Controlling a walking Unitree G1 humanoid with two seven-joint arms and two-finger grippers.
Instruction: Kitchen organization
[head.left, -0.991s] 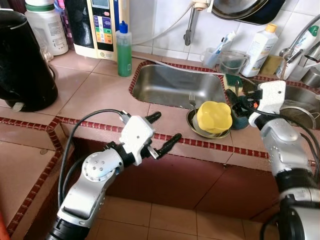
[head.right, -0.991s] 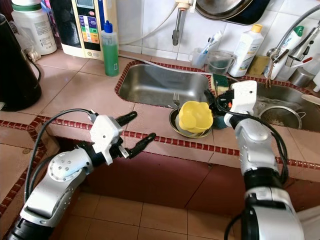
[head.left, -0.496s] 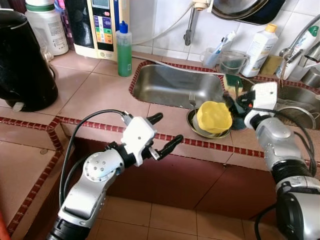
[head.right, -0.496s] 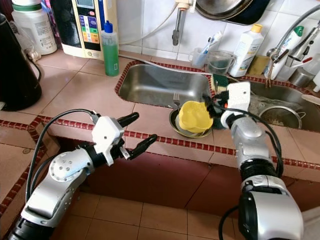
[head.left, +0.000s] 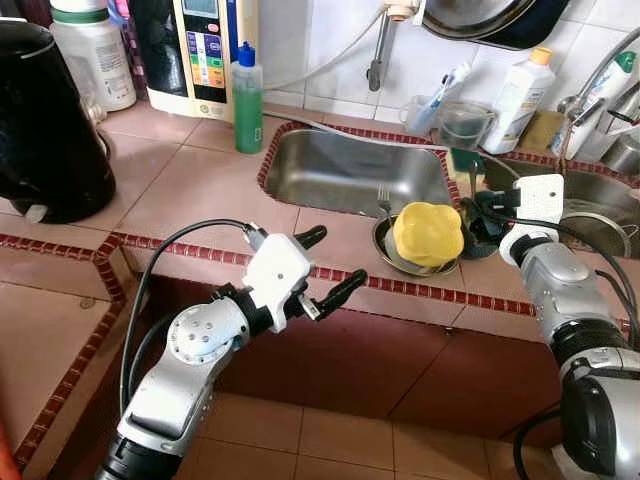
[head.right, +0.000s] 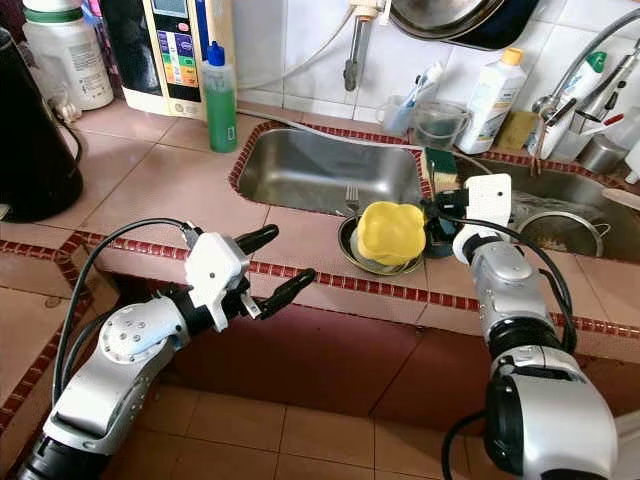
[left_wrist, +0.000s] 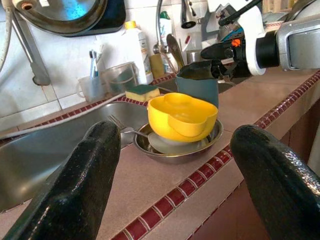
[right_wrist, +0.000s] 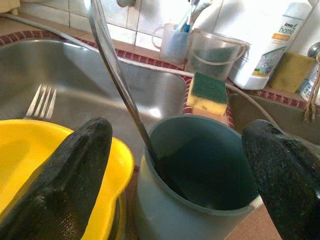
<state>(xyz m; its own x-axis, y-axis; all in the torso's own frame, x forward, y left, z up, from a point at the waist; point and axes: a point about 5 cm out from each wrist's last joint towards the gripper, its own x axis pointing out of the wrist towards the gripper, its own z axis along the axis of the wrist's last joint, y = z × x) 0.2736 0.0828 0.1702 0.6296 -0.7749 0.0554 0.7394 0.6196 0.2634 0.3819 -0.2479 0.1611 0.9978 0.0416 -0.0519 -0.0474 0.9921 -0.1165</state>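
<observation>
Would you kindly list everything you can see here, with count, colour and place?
Bowl: one, yellow, on steel plate.
Plate: one, steel, counter edge.
Dish: one, white, under bowl.
Fork: one, steel, on plate.
Cup: one, teal, beside bowl, holding a spoon.
Sponge: one, green-yellow, between sinks.
Sinks: two, steel, centre and right.
Green bottle: one, left of sinks.
Kettle: one, black, far left.
Left gripper: open, before counter.
Right gripper: open, astride cup.

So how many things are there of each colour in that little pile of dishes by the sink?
Yellow: 1, the yellow bowl
Silver: 3, the metal dish, the fork, the spoon
Teal: 1, the teal cup
White: 1, the dish under the yellow bowl
Total: 6
The spoon stands in the teal cup, which sits between the right gripper's open fingers.
</observation>
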